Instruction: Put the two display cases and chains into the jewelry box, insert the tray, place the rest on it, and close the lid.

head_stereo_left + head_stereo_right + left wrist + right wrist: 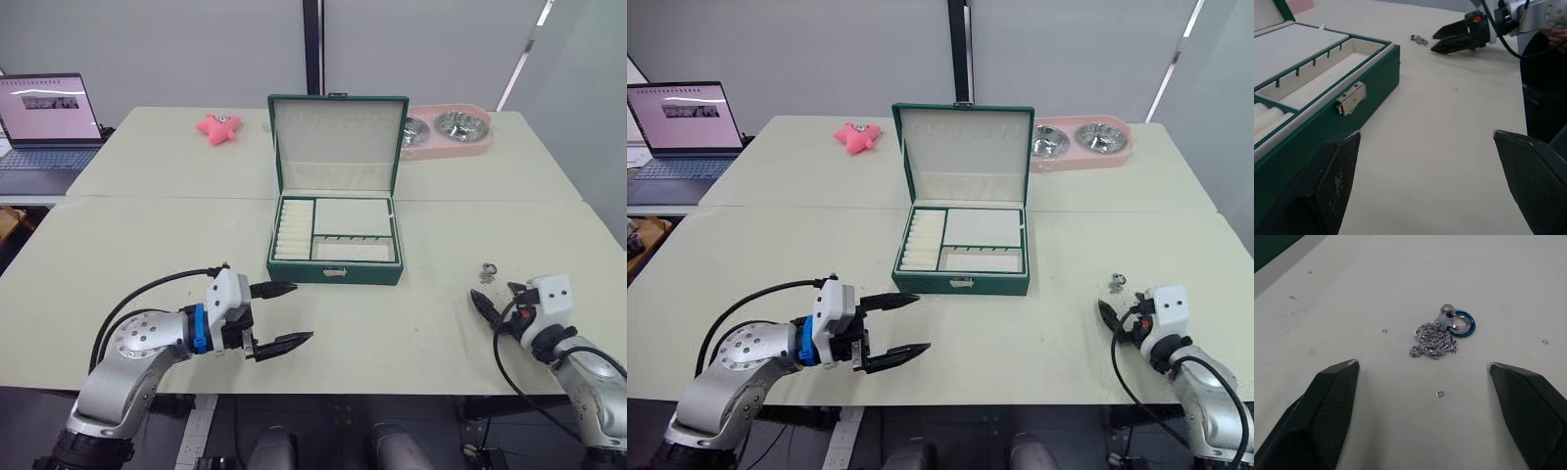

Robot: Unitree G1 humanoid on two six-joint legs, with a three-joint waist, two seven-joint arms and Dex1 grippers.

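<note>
The dark green jewelry box stands open mid-table, its lid upright. The cream-lined tray with a ring-roll section lies inside it. The display cases are hidden. One small silver chain with a blue ring lies bunched on the table to the right of the box. My right gripper is open just short of the chain, its fingers spread either side with nothing between them. My left gripper is open and empty in front of the box's left corner.
A laptop sits at the far left. A pink star toy and a pink stand with two metal bowls lie behind the box. The table's front edge runs just below both grippers.
</note>
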